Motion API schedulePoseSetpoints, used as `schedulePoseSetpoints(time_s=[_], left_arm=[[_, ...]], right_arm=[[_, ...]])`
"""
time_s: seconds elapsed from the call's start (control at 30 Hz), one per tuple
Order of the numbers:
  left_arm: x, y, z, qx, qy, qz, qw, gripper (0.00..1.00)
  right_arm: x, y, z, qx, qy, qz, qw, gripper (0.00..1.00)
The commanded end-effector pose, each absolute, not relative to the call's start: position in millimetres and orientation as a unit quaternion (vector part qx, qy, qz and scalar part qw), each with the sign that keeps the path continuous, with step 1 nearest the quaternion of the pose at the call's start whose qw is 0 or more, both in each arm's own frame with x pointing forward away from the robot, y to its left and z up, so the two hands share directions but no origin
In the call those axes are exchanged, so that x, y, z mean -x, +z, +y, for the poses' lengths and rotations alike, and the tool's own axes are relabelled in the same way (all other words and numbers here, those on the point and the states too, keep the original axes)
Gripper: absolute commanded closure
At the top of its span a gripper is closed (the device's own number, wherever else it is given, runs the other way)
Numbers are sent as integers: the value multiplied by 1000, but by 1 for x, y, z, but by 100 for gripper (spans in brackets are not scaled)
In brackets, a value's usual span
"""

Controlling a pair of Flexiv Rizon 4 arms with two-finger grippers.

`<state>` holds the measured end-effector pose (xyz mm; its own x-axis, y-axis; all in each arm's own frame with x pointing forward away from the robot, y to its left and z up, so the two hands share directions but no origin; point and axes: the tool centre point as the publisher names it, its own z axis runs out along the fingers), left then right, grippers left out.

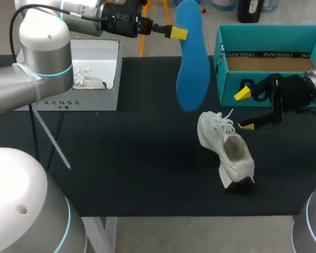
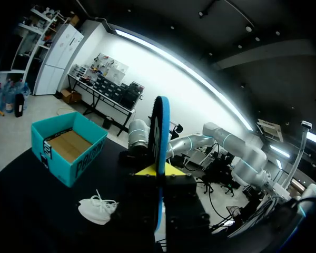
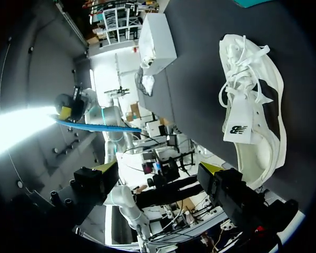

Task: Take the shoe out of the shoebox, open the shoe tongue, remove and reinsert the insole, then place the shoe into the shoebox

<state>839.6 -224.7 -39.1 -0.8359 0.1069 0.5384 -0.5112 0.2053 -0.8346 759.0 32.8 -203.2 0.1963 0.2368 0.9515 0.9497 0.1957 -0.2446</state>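
Observation:
My left gripper [image 1: 178,33] is shut on the top end of a blue insole [image 1: 192,58], which hangs upright in the air above the table's back middle. In the left wrist view the insole [image 2: 160,158] shows edge-on between the yellow tips of the gripper [image 2: 159,169]. The white shoe [image 1: 226,147] lies on the black table with its opening up and laces loose. My right gripper [image 1: 245,109] stands open just right of the shoe's toe, in front of the teal shoebox [image 1: 263,84]. In the right wrist view the shoe [image 3: 253,116] lies ahead of the open gripper [image 3: 158,168], its tongue pulled up.
A white box [image 1: 95,79] holding white packing stands at the back left. The teal shoebox sits open at the back right, its brown floor bare. Black mat [image 1: 137,168] stretches left of and in front of the shoe.

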Motion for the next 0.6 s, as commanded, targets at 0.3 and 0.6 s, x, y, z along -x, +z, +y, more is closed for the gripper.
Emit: schedulePoseSetpoints(time_s=[0.3, 0.6], left_arm=[[-839, -39, -225, -138, 615, -735, 251, 100], [-839, -39, -225, -138, 615, -735, 251, 100]], right_arm=[[-755, -180, 51, 518, -328, -540, 576, 0], [-755, -176, 53, 512, -335, -540, 578, 0]])
